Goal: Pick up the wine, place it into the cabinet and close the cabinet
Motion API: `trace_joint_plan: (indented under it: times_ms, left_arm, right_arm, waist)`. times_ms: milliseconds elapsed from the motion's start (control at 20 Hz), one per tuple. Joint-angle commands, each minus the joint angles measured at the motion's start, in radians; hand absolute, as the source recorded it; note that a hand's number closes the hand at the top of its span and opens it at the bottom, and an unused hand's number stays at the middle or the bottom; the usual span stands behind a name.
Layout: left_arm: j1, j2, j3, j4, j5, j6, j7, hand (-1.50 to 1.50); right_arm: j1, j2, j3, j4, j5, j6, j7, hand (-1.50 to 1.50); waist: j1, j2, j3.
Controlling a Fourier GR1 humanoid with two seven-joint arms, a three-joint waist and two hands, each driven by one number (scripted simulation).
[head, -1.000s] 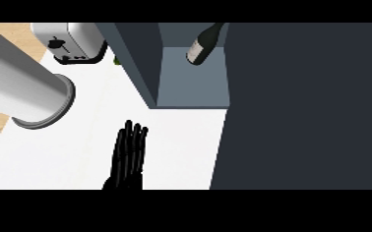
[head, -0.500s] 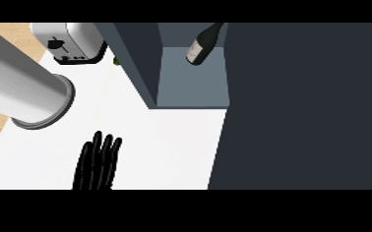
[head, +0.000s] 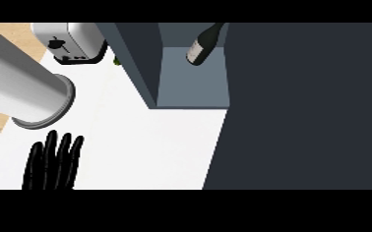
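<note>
Wine waits far off; nearest, at the tabletop's (head: 160,147) lower left corner, the left hand (head: 52,163) lies flat, fingers straight, grasping nothing. Beyond, inside the open cabinet (head: 190,86), the wine bottle (head: 203,44) leans: glass, probably heavy, slick, breakable; best gripped around its body.

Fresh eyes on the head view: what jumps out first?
The wine bottle stands inside the open cabinet at top centre, and the cabinet's dark door fills the right side of the view. A black robot hand, fingers straight, sits low at the left holding nothing. A big grey cylinder and a toaster occupy the upper left.
</note>
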Motion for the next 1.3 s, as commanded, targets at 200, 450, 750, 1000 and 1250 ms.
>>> trace_joint_plan:
  times_ms: [200,450,750,1000,1250]
  left_arm:
    - [0.074,0.079,0.207,-0.038,0.137,-0.113,0.014,-1.5]
    - [0.153,0.144,0.327,0.005,0.191,-0.25,-0.018,-1.5]
    - [0.142,0.182,0.424,0.005,0.255,-0.304,0.036,-1.5]
    - [0.18,0.211,0.474,-0.024,0.276,-0.335,0.07,-1.5]
    - [0.125,0.157,0.439,0.064,0.27,-0.353,0.071,-1.5]
  right_arm:
    - [0.066,-0.033,0.23,-0.185,-0.009,0.047,0.011,1.5]
    - [-0.002,0.004,0.431,-0.125,0.148,-0.087,0.027,1.5]
    - [-0.09,0.003,0.595,-0.067,0.255,-0.275,-0.002,1.5]
    - [-0.179,0.002,0.617,-0.025,0.306,-0.376,-0.004,1.5]
    - [-0.334,0.001,0.654,0.081,0.382,-0.5,-0.051,1.5]
  waist:
    - [-0.007,0.0,0.0]
    - [-0.001,-0.003,-0.001]
    - [0.001,-0.004,-0.002]
    - [0.011,-0.003,-0.002]
    - [0.002,0.001,-0.003]
